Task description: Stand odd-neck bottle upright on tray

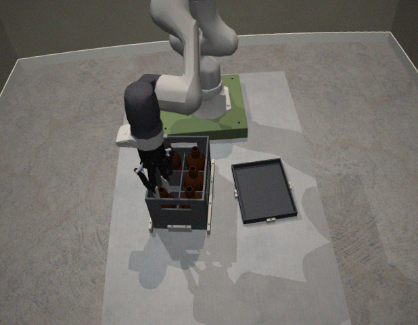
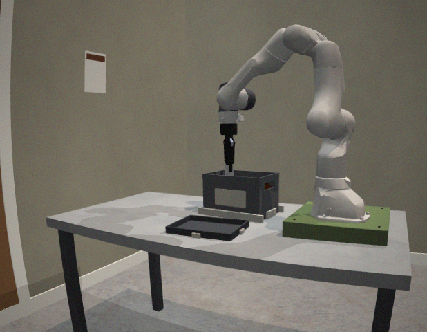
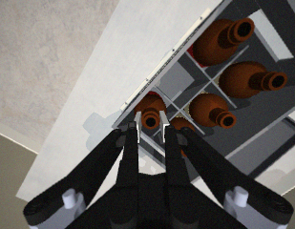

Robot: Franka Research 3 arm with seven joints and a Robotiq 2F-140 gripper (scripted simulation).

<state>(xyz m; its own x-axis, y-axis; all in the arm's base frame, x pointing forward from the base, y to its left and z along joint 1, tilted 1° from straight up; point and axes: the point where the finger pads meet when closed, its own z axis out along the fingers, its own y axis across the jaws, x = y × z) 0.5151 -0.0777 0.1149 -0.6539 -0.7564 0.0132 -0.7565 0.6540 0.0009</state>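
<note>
Gripper: narrow, its fingers closed on the neck of the near-left bottle; the gripper (image 1: 161, 189) (image 2: 229, 170) (image 3: 150, 117) points downward at the near end of the crate.
Near-left bottle: the near-left bottle (image 1: 162, 192) (image 3: 150, 107) is inside its compartment, at the lower left of the crate in the top view.
Crate: the grey crate (image 1: 177, 217) (image 2: 208, 193) (image 3: 254, 107) stands level on the bench (image 1: 272, 252) (image 2: 117, 214) (image 3: 80, 95), near the middle of the top view.
Other bottles: the far-left bottle (image 1: 173, 160) (image 3: 214, 42), far-right bottle (image 1: 195, 160) (image 3: 244, 78), middle-right bottle (image 1: 193, 180) (image 3: 206, 110) and near-right bottle (image 1: 189, 196) stand in the crate.
Odd neck: which bottle has it cannot be told from these views.
Tray: the black tray (image 1: 270, 218) (image 2: 213, 236) (image 3: 262, 148) lies flat, right of the crate in the top view and apart from it, with no bottle on it.
Pale strips: pale strips (image 1: 210, 196) (image 2: 228, 214) (image 3: 158, 67) run along the foot of the crate.
Arm: the pale arm (image 1: 191, 70) (image 2: 327, 81) rises from a green base plate (image 1: 237, 131) (image 2: 335, 234), at the right of the exterior view.
</note>
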